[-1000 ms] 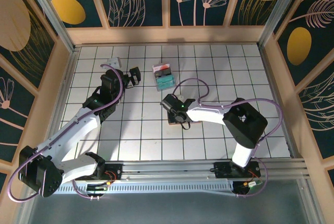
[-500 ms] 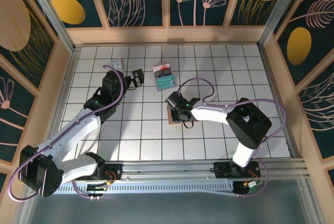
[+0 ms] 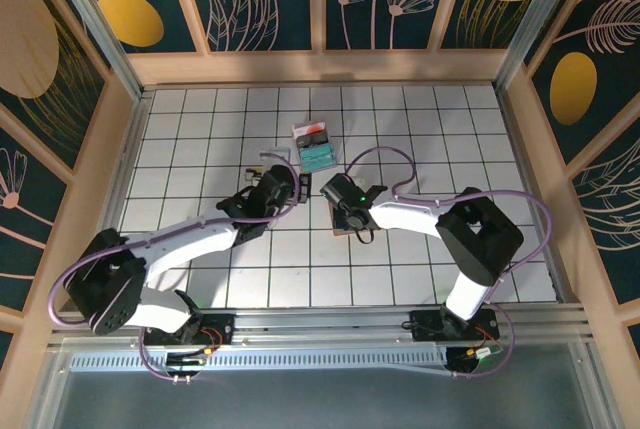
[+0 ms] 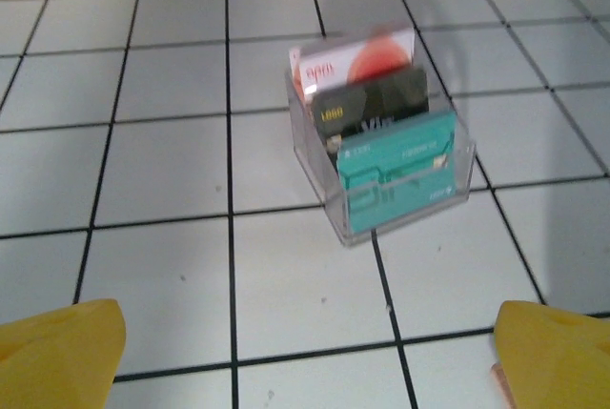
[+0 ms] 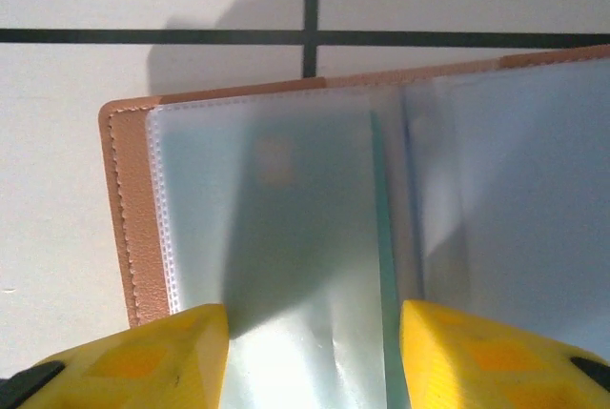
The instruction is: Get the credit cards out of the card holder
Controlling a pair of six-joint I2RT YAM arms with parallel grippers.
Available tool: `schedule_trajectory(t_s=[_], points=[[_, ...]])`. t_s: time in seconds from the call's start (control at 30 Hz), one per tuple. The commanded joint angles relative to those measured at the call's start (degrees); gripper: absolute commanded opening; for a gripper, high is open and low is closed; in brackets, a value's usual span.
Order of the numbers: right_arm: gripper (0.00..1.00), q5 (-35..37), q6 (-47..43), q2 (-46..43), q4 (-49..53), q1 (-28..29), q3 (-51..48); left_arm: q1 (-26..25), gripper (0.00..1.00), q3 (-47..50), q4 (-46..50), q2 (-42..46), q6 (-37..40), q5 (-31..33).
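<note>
The card holder lies open on the white tiles, with a pinkish-tan leather rim and clear sleeves over grey-blue faces. A thin teal card edge stands by the centre fold. My right gripper hangs low over the left sleeve, its yellow fingers apart and pinching nothing. In the top view that gripper covers most of the holder. My left gripper is wide open and empty, facing a clear box holding three upright cards: red-white, black and teal.
In the top view the clear box sits just beyond both grippers, with my left gripper close to its near left. Wooden walls enclose the tiled table, and a metal rail runs along the near edge.
My left arm has moved lower and a little to the right, beside the clear box. My right gripper has shifted slightly right over the holder, its jaws narrowing.
</note>
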State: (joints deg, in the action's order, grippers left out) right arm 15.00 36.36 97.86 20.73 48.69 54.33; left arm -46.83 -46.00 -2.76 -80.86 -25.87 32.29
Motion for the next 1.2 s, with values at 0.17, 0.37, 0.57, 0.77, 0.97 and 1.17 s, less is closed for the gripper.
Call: schedule_trajectory(t_s=[0.17, 0.37, 0.57, 0.77, 0.97, 1.17], points=[[0.31, -0.67, -0.58, -3.18, -1.69, -3.05, -3.47, -0.29, 0.99, -0.43, -2.77, -1.31, -4.52, 3.46], [0.28, -7.00, -1.36, -6.21, -6.63, -6.09, -6.34, -2.21, 0.99, -0.91, -2.54, -5.54, -3.14, 2.68], [0.24, -11.34, -2.01, -7.97, -9.06, -8.58, -8.06, -7.21, 0.99, -5.61, 0.09, -14.85, -3.83, 3.47], [0.23, -12.82, -1.90, -8.96, -9.91, -9.51, -9.23, -8.28, 0.99, -8.84, -0.28, -21.22, -4.22, -0.03], [0.23, -12.98, -1.64, -9.18, -10.12, -9.58, -9.63, -8.26, 0.99, -11.58, 0.76, -25.04, -3.10, 0.15], [0.22, -13.12, -1.72, -9.18, -10.27, -9.60, -9.67, -8.28, 0.99, -13.65, 2.31, -28.26, -3.15, 1.04]])
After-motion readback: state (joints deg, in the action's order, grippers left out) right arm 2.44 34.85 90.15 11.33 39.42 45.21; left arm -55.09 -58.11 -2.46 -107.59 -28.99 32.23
